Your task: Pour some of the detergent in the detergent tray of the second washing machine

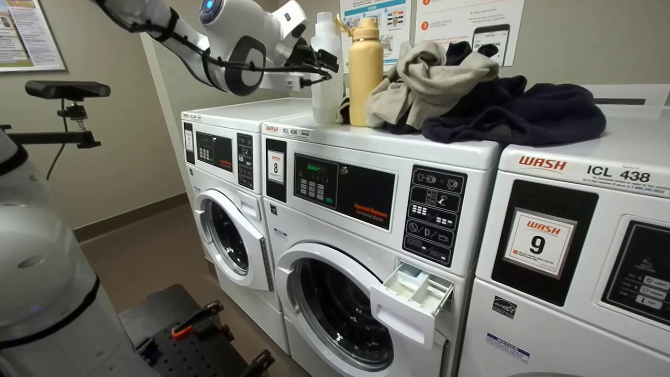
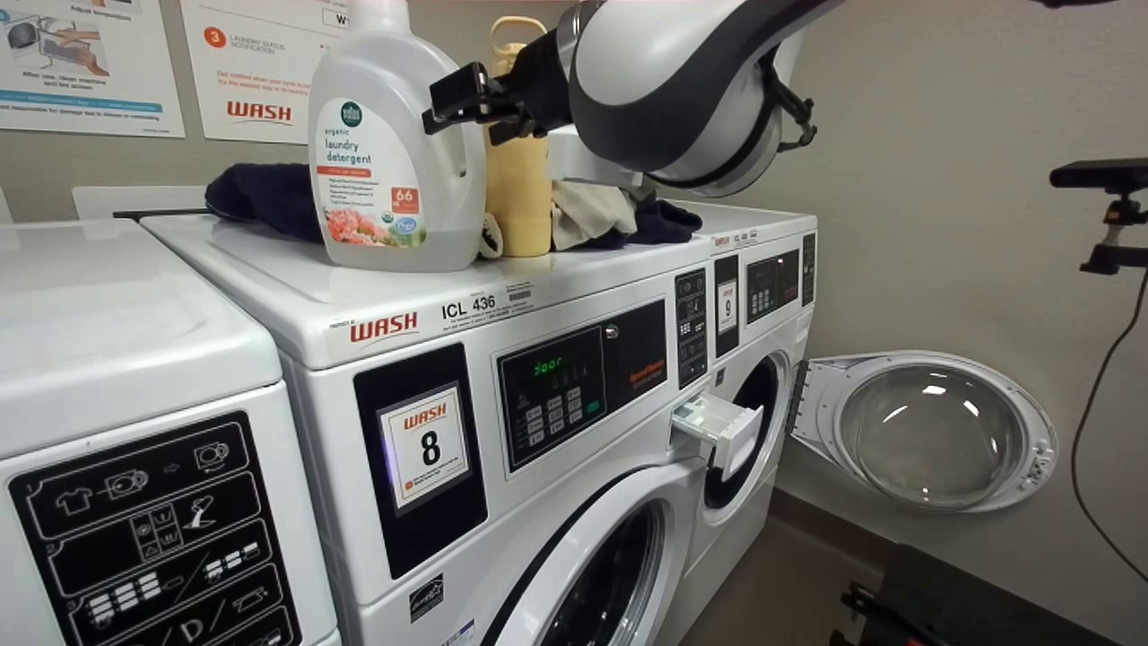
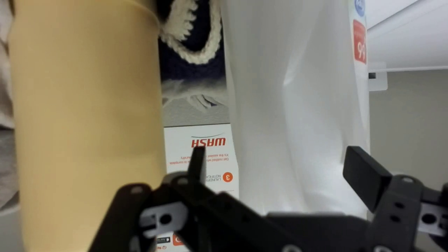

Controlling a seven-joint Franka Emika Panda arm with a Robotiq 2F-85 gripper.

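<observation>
The hand [image 3: 278,161] is spread open, the detergent jug [image 3: 301,105] just ahead of it; centre on the handle [image 2: 475,166], clear of the tan bottle [image 3: 87,122] beside it, before closing firmly.

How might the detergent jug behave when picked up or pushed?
The jug looks tall and narrow edge-on, so a high push might tip it. Its smooth, shiny plastic could slip in the hand. The greyer band at its base may be a low liquid level, so it is probably light for its size.
</observation>
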